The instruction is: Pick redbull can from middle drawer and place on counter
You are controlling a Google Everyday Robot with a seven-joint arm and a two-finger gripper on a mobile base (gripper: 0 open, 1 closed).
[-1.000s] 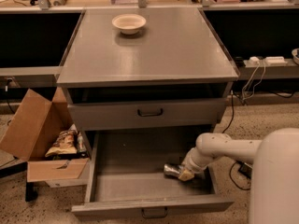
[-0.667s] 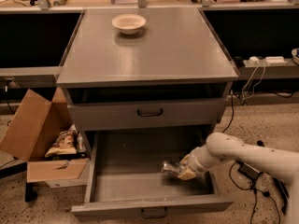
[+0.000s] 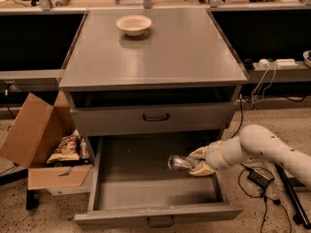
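The middle drawer [image 3: 146, 193] is pulled open below the cabinet, a shallow grey tray with a dark handle at its front. The redbull can [image 3: 178, 162] lies sideways, lifted a little above the drawer's right part. My gripper [image 3: 195, 161] comes in from the right on a white arm and is shut on the redbull can's right end. The counter [image 3: 160, 52] is the grey top of the cabinet, well above the gripper. A cream bowl [image 3: 133, 24] sits at its back.
A closed grey drawer front with a black handle [image 3: 155, 116] sits just above the open drawer. An open cardboard box [image 3: 43, 144] with snack bags stands on the floor at left. Cables and a power brick [image 3: 260, 176] lie on the floor at right.
The arm has risen. The gripper has lifted the can slightly off the drawer floor.
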